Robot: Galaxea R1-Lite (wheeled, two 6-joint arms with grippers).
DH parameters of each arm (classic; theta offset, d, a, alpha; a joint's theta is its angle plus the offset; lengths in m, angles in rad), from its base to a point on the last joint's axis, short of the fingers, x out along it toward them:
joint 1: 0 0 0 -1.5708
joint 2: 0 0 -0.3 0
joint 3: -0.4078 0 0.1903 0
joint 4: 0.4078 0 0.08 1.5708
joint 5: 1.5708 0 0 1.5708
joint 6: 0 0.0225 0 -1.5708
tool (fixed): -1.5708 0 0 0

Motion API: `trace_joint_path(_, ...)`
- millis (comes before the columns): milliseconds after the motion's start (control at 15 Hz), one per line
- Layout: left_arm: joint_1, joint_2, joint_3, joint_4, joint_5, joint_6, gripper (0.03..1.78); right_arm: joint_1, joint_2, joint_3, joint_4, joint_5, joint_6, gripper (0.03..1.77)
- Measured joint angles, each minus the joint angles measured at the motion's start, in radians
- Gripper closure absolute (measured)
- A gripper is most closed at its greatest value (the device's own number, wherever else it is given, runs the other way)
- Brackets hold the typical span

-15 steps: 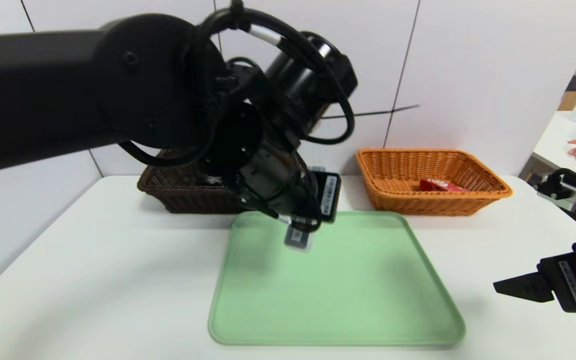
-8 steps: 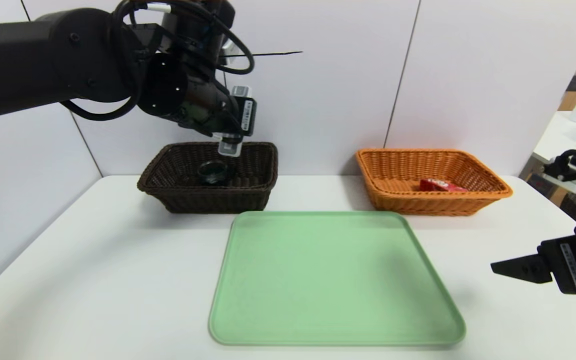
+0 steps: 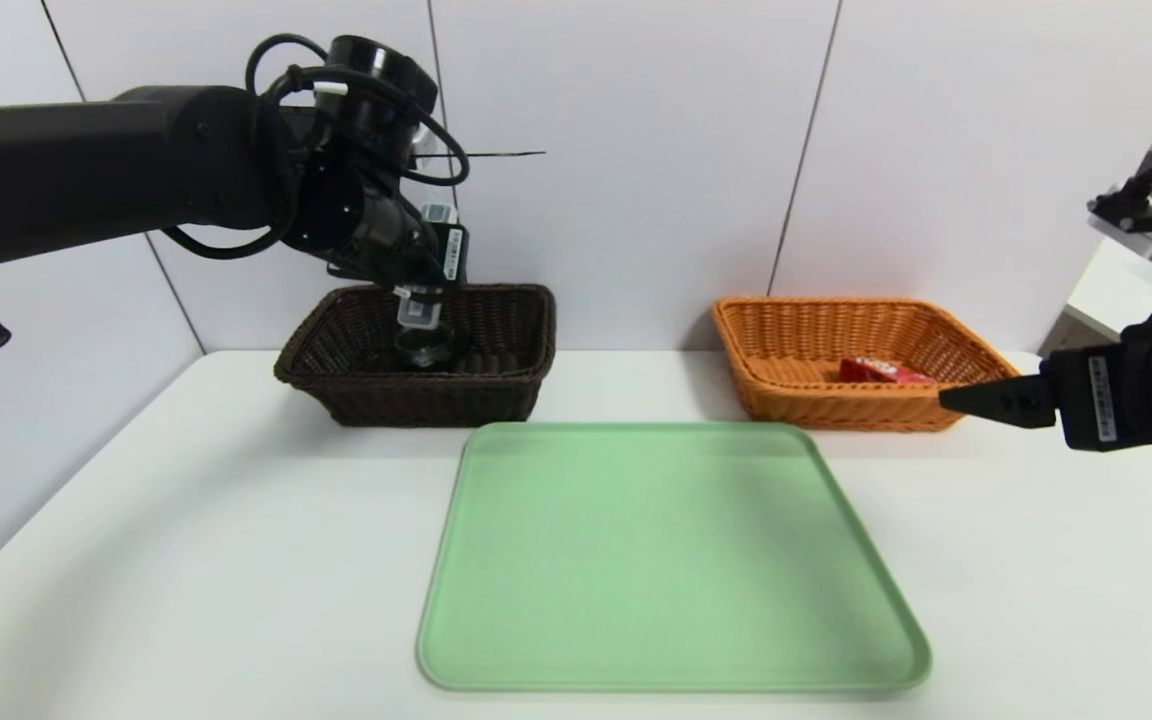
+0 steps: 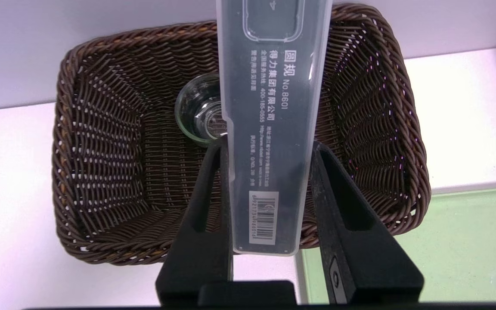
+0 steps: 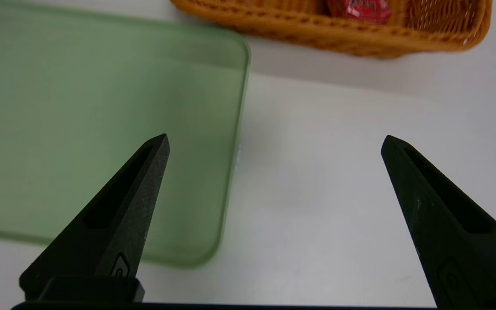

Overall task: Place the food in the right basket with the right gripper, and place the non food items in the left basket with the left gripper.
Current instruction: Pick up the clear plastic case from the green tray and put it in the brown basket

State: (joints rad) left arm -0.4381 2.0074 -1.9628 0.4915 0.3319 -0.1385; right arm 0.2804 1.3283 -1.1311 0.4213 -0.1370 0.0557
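White table [image 3: 186, 520] against grey panelled wall [image 3: 636, 150]

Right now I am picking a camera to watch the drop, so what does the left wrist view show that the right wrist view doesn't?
Only the left wrist view: the left end effector shut on a clear plastic compass case above the dark brown wicker basket, which holds a small glass dish.
Only the right wrist view: the open right end effector, the orange wicker basket and its red packet.
Both: the green plastic tray on the white table.
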Motion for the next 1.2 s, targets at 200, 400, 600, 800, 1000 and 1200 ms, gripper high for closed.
trace_joint_path(200,0.018,0.029,0.0,-0.002,0.001,0.001,1.26,-0.005,0.002,-0.004,-0.054,-0.008,-0.052,0.1)
trace_joint_path(400,0.029,0.061,-0.002,-0.009,-0.001,0.001,1.26,-0.007,0.001,0.0,-0.055,-0.01,-0.052,0.1)
trace_joint_path(600,0.04,0.106,-0.003,-0.075,-0.005,-0.001,1.26,-0.008,0.0,0.006,-0.055,-0.009,-0.052,0.1)
trace_joint_path(800,0.06,0.153,-0.003,-0.097,-0.006,-0.004,1.26,-0.008,-0.005,0.015,-0.055,-0.01,-0.051,0.1)
trace_joint_path(1000,0.063,0.177,-0.002,-0.096,-0.008,-0.03,1.26,-0.009,-0.008,0.029,-0.055,-0.01,-0.051,0.1)
trace_joint_path(1200,0.064,0.184,-0.002,-0.096,-0.006,-0.033,1.26,-0.009,-0.009,0.037,-0.055,-0.009,-0.051,0.1)
